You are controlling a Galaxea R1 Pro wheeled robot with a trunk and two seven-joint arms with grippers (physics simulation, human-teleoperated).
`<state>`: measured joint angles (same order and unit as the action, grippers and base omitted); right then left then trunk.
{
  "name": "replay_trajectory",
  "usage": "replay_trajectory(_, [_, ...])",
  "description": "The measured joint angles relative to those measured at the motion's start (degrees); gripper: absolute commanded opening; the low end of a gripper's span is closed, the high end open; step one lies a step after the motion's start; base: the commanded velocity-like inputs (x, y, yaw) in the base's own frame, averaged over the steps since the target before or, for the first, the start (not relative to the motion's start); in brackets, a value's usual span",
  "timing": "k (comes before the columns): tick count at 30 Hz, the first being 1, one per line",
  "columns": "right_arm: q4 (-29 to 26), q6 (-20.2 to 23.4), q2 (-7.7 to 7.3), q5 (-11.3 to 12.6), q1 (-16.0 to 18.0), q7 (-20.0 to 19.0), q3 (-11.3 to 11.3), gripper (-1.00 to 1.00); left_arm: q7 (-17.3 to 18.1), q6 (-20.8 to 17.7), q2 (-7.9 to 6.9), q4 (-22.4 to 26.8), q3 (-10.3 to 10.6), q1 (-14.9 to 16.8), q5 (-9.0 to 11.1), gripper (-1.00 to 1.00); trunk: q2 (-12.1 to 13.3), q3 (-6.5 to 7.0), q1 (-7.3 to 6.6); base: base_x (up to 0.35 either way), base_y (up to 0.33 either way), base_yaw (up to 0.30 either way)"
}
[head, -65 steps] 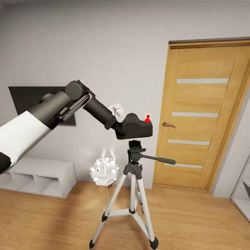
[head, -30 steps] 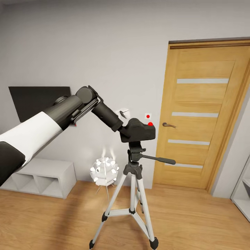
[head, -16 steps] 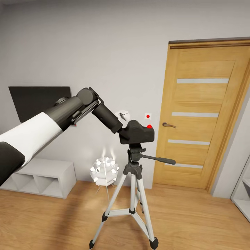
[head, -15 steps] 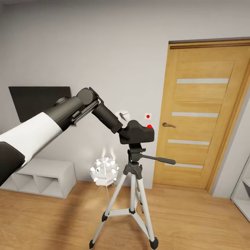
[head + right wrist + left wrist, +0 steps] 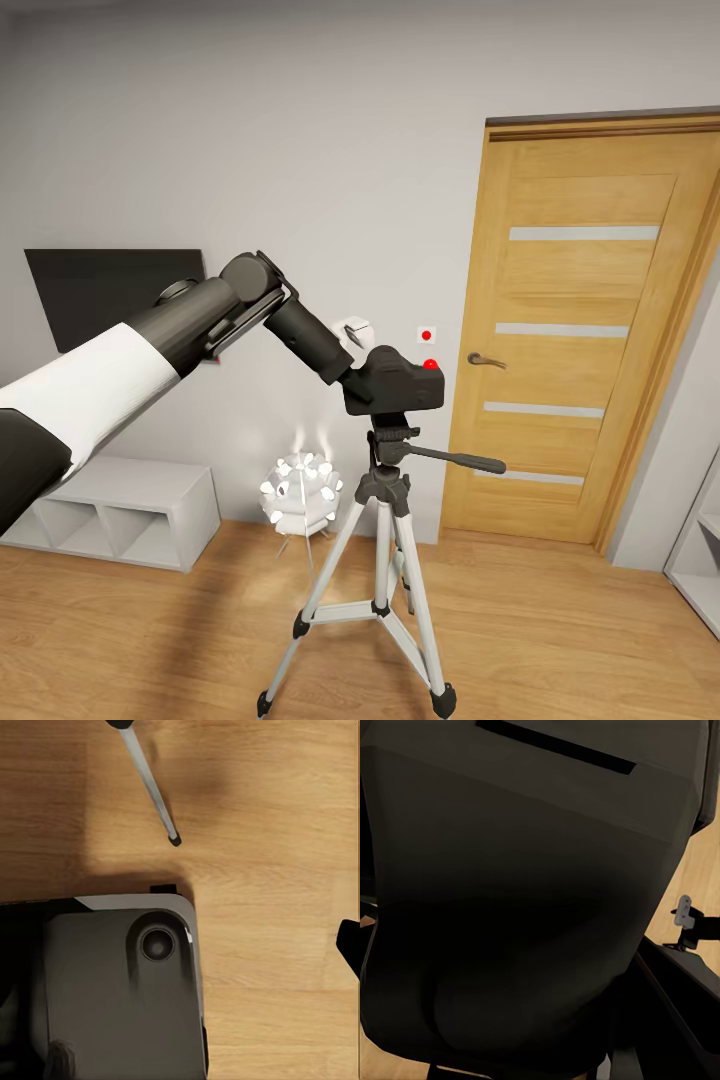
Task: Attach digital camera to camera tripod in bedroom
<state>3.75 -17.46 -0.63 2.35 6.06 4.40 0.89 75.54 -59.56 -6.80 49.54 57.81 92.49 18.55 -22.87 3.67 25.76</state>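
The digital camera (image 5: 397,385), black with a red button (image 5: 432,365) on top, sits right above the black head (image 5: 392,447) of the camera tripod (image 5: 380,560), its underside touching or nearly touching the head. My left gripper (image 5: 353,386) is shut on the camera's left side, its fingers hidden behind the body. The left wrist view has the camera's dark body (image 5: 517,900) close up. The pan handle (image 5: 460,461) points right. One silver tripod leg (image 5: 150,784) with a black foot crosses the right wrist view. A dark sliver (image 5: 349,941) at that view's edge could be a fingertip.
A wooden door (image 5: 590,340) stands just right of the tripod. A white globe lamp (image 5: 300,490) and a low white shelf unit (image 5: 110,510) stand against the grey wall, under a black wall panel (image 5: 100,290). My grey base (image 5: 112,982) is on the plank floor beside the tripod's foot.
Since the earliest frame my left arm has carried the camera down and slightly right onto the tripod head. Over the last half second it has hardly moved.
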Motion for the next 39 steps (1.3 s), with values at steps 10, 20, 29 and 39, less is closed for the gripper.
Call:
replay_trajectory(10, [-17.76, -1.83, -4.68, -0.36, 0.12, 1.40, -1.04, 1.00, 0.00, -0.01, 0.15, 0.12, -0.12, 0.00, 0.01, -1.00, 0.00, 0.01, 0.00, 0.000, 0.000, 0.000])
replay_trajectory(20, [-15.29, -29.95, -6.92, -1.74, 0.09, -9.59, -3.48, 1.00, 0.00, 0.00, 0.08, 0.17, -0.04, 0.00, -0.01, -1.00, 0.00, 0.00, 0.00, 0.000, 0.000, 0.000])
replay_trajectory(29, [-10.73, -36.25, -7.17, -1.80, 0.07, -10.42, -3.56, 1.00, 0.00, 0.00, 0.08, 0.17, -0.04, 0.00, -0.01, -1.00, 0.00, 0.00, 0.00, 0.000, 0.000, 0.000])
replay_trajectory(39, [-10.60, -36.35, -7.17, -1.77, 0.08, -10.43, -3.56, 1.00, 0.00, 0.00, 0.00, 0.17, 0.02, 0.00, 0.01, -1.00, 0.00, 0.00, 0.00, 0.087, 0.071, 0.000])
